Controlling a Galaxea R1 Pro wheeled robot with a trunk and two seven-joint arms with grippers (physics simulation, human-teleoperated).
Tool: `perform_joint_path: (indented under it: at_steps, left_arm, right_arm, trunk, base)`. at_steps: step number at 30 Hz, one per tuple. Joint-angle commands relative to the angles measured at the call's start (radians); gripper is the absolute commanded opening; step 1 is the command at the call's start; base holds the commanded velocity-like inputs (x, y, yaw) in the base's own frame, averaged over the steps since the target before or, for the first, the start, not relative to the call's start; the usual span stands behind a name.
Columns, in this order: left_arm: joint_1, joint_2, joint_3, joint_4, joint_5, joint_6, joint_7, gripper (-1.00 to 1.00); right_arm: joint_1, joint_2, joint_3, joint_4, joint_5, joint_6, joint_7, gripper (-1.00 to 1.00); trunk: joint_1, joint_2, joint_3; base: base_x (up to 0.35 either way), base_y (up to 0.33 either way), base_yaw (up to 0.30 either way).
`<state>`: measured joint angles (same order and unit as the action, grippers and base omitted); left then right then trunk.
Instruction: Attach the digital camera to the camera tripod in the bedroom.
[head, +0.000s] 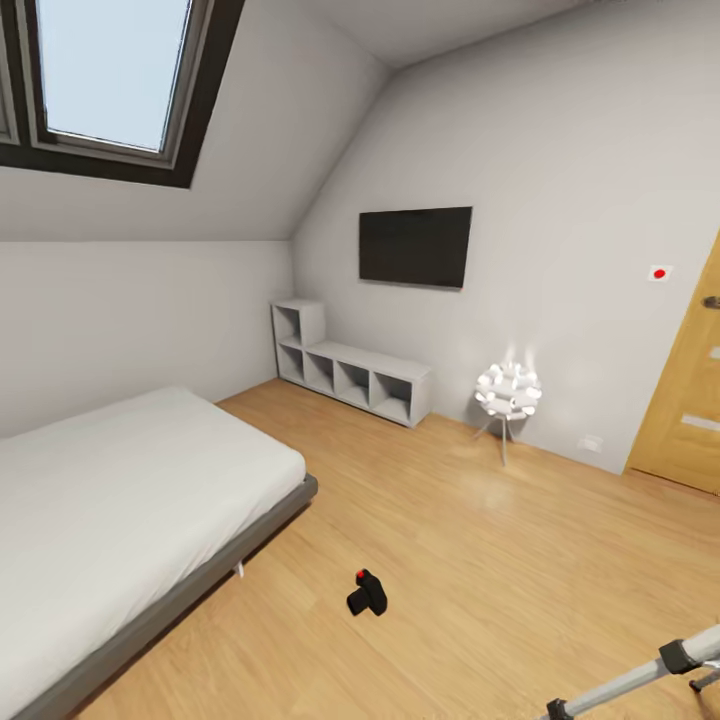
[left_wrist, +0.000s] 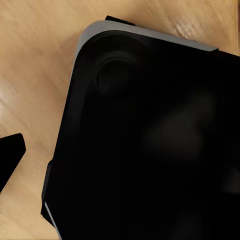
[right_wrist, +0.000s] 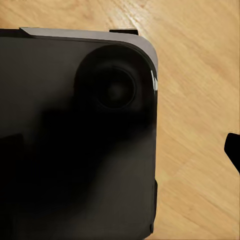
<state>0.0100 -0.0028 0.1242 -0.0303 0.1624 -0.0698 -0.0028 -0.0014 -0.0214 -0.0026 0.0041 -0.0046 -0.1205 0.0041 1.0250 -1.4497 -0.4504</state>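
Silver legs of the camera tripod (head: 640, 678) poke into the head view's lower right corner, black joints showing, lying low and slanted over the plank floor (head: 480, 560). Just ahead on the bare boards sits the digital camera (head: 367, 594), small and black with its red mark up, well apart from the tripod and a little off the foot of the bed (head: 120, 500).

Down at the wrists, both cameras look onto the robot's own dark base. The left wrist view has a rounded black corner with a grey edge (left_wrist: 150, 140) over wood, and one dark fingertip (left_wrist: 10, 155) at the frame's edge. The right wrist view has the matching corner (right_wrist: 75, 140) and a sliver of black fingertip (right_wrist: 232, 147). With so little of either claw showing, I cannot tell whether they stand wide or narrow.

Further on, the grey-white mattress runs along the left wall under a slanted skylight (head: 110, 70). Beyond it, a grey cubby shelf (head: 350, 375) sits against the far wall, a black TV (head: 415, 246) above it. To the right glows the white-globed floor lamp (head: 508, 392), then the wooden door (head: 685, 400).
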Motion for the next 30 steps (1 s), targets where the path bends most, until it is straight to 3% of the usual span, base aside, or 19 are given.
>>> perform_joint_path:
  at_steps: [1, 30]
  left_arm:
    - [0.001, 0.000, 0.006, -0.002, 0.003, -0.001, 0.000, 1.00]
    - [0.001, -0.001, 0.008, -0.002, 0.003, -0.001, 0.002, 1.00]
  right_arm:
    - [0.000, 0.000, 0.000, 0.000, 0.000, -0.004, 0.000, 1.00]
    - [0.000, 0.000, 0.000, 0.000, 0.000, -0.004, 0.001, 1.00]
  trunk:
    - [0.000, 0.000, -0.001]
    - [0.000, 0.000, -0.001]
  base:
    - [0.000, 0.000, -0.241]
    - [0.000, 0.000, -0.241]
